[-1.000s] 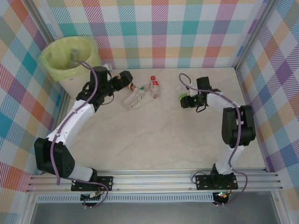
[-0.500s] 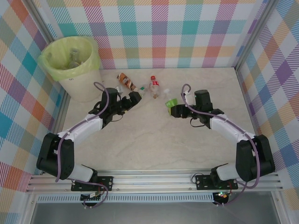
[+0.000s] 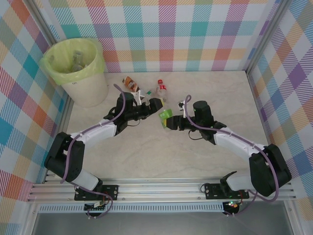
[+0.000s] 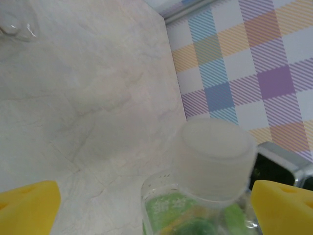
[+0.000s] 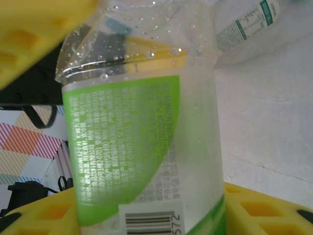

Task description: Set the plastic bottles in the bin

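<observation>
My right gripper (image 3: 172, 122) (image 5: 146, 218) is shut on a clear plastic bottle with a green label (image 3: 165, 116) (image 5: 142, 142), held above the middle of the table. My left gripper (image 3: 159, 107) (image 4: 156, 208) is open, and its yellow fingertips (image 4: 29, 208) stand on either side of this bottle's white cap (image 4: 215, 156) without touching it. Three more bottles lie near the back wall: a brown-labelled one (image 3: 129, 83), a red-labelled one (image 3: 161, 88) and a clear one with a white label (image 3: 145, 94) (image 5: 244, 24). The bin (image 3: 88, 90), lined with a yellow-green bag, stands at the back left with bottles inside.
Checked walls close in the table at the back and on both sides. The two grippers nearly meet at the table's centre. Bare tabletop (image 3: 161, 156) stretches from the grippers toward the arm bases.
The right arm has carried the green-labelled bottle leftward to the table's middle. The left arm has swung right, away from the bin, and its open fingers now flank the bottle's cap.
</observation>
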Available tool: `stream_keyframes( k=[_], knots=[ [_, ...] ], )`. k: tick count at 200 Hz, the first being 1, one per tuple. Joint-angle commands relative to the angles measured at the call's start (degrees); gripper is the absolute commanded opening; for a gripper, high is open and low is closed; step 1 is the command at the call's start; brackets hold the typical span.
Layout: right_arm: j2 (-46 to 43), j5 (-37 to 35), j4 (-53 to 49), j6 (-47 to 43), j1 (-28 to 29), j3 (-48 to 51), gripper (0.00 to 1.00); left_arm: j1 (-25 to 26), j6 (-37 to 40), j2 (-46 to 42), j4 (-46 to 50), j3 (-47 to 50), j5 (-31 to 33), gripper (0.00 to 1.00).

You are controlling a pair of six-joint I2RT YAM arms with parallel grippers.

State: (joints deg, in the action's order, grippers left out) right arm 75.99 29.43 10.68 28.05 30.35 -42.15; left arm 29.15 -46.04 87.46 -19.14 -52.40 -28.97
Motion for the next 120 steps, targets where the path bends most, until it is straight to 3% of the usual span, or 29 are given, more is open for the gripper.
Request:
stream_keyframes(
  k=[1, 23, 83, 120],
  knots=[
    [-1.7, 1.6, 4.7, 1.1, 1.0, 0.3, 0.55, 1.7, 1.9, 0.4, 0.1, -2.1, -1.9, 1.0],
    [-1.0, 0.9, 5.2, 0.8, 1.9, -0.3, 0.55, 2.6, 1.9, 1.6, -0.9, -2.4, -3.3, 0.95],
    [1.1, 0.0, 7.6, 0.6, 2.9, -1.7, 0.56, 3.1, 2.2, 2.5, -0.9, -3.0, -5.1, 0.64],
    [0.5, -0.2, 6.6, -0.5, 2.9, -1.6, 0.74, 3.0, 3.3, 2.0, 1.5, -4.3, -2.5, 0.58]
  ],
)
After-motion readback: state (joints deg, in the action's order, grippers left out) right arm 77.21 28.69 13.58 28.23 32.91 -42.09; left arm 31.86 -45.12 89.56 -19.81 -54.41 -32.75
